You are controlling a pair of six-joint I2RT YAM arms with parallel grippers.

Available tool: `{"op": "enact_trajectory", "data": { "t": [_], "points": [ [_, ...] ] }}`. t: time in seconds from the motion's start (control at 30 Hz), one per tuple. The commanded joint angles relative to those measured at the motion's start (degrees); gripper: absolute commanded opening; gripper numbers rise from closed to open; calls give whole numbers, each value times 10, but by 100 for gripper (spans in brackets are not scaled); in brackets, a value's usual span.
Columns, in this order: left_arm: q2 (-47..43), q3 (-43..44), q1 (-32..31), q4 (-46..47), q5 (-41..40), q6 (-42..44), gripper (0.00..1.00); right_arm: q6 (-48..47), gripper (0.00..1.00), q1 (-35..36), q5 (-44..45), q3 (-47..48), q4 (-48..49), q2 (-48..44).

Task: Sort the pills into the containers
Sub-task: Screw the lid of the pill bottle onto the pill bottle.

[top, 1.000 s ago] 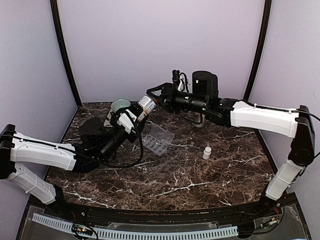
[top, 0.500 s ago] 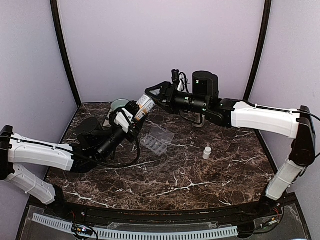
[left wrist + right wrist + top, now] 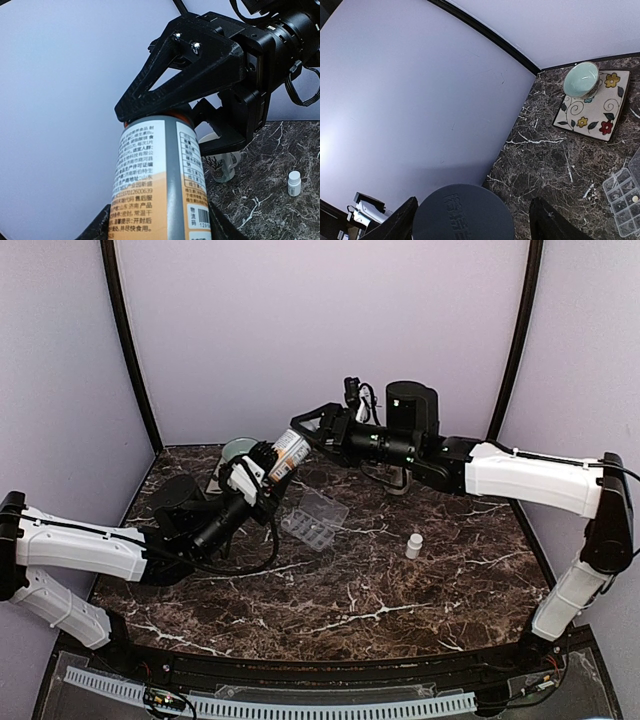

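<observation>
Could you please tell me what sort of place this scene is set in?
Most likely a robot test booth in a lab: plain lilac walls framed by black posts enclose a marble-patterned table, with a left arm and a right arm mounted at its near edge.

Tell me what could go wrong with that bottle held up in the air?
The left gripper alone holds the tilted bottle; a slip could drop it near the organizer. The right gripper stands open around the cap; closing off-centre, it might twist the bottle loose or skid off the cap.
</observation>
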Motion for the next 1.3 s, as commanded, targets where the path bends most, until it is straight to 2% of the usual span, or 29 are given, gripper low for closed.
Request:
{"op": "enact_trajectory", "data": {
  "t": [0.0,0.53,1.27],
  "points": [
    [-37,6,8,70,1,-15,0,-26,74,19,-12,-2,-54,-12],
    [-41,0,15,58,4,-28,0,-41,76,29,-5,-6,-55,-20],
    [-61,-7,22,43,12,-43,0,-71,76,35,-19,-34,-57,-74]
  ]
}}
